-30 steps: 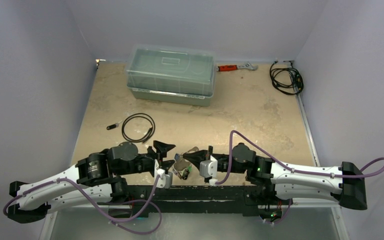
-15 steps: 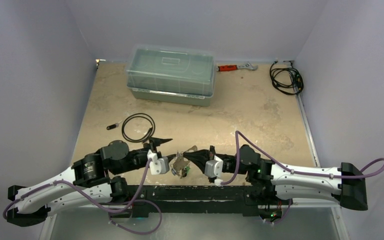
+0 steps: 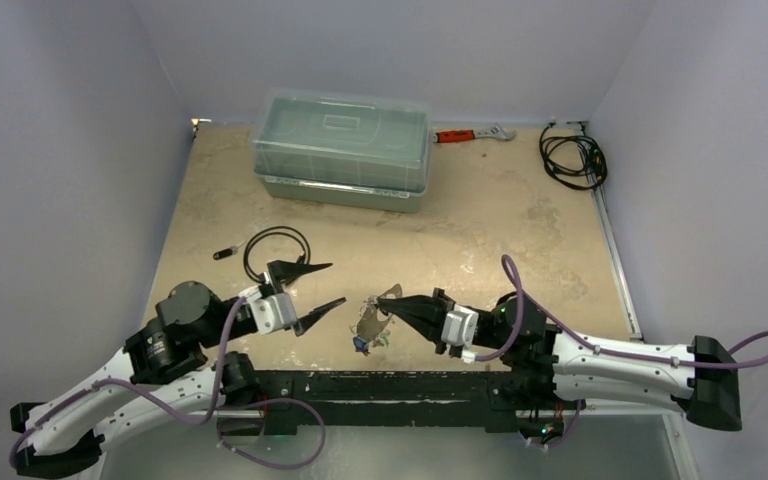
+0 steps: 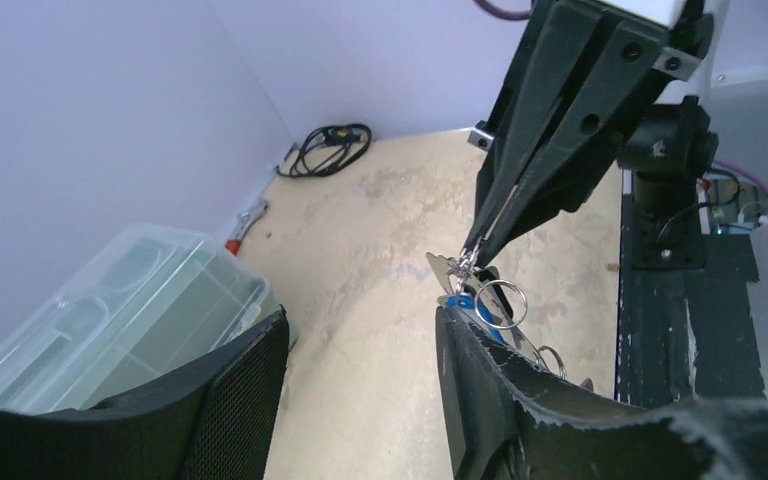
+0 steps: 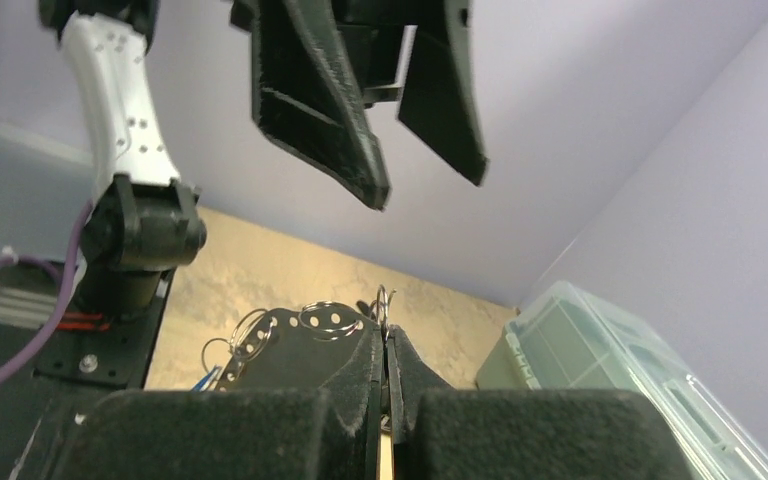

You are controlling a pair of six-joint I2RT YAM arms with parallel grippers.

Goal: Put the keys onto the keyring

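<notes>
Near edge, centre of the bench (image 3: pixel 520 220): all the action sits between the two arms.
Right pincer (image 3: pixel 392 309): clamped tight on the keyring (image 5: pixel 305 330), holding it up well above the bench.
Keyring: perforated plate, small split rings (image 4: pixel 501 303) and keys (image 3: pixel 362 343) with a blue tag dangling below it.
Left pincer (image 3: pixel 320 287): spread wide, holding nothing, just left of the bundle.
Step in hand: looks like a regrip between threadings, right arm presenting the ring.
Next move: left pincer must close in on a dangling key or split ring; fine alignment needed, target is thin and may swing.
</notes>
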